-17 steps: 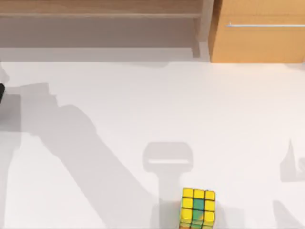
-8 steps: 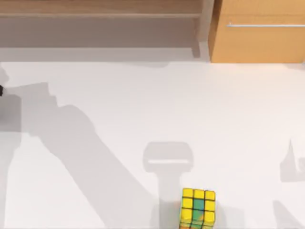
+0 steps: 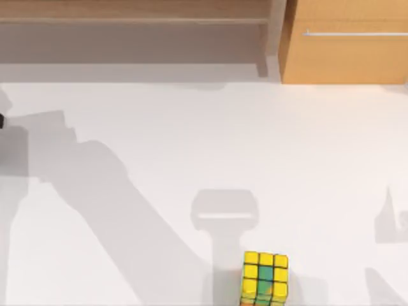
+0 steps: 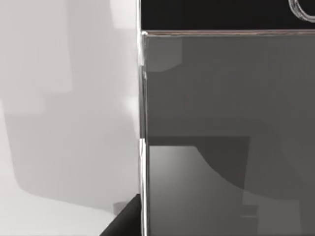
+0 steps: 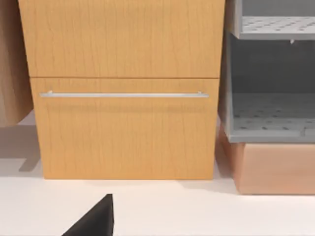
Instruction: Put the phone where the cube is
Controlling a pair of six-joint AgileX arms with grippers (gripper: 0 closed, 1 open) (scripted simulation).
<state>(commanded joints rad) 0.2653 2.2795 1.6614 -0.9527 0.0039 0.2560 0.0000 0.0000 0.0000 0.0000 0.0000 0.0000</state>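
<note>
The cube stands at the table's front edge, right of the middle, with yellow tiles, a green centre and orange lower down. The phone is very close in the left wrist view as a smooth grey slab with a dark end edge. A black part of my left gripper lies against the phone's long edge. At the table's far left edge a dark sliver of my left arm shows. A black part of my right gripper hangs over the white table, facing the cabinet.
A wooden cabinet with a metal drawer handle stands at the back right. A low wooden shelf runs along the back. A grey rack sits beside the cabinet. Arm shadows cross the white table.
The dark part of my left arm at the table's left edge has shrunk and slid farther out of the top view. The cube has not moved.
</note>
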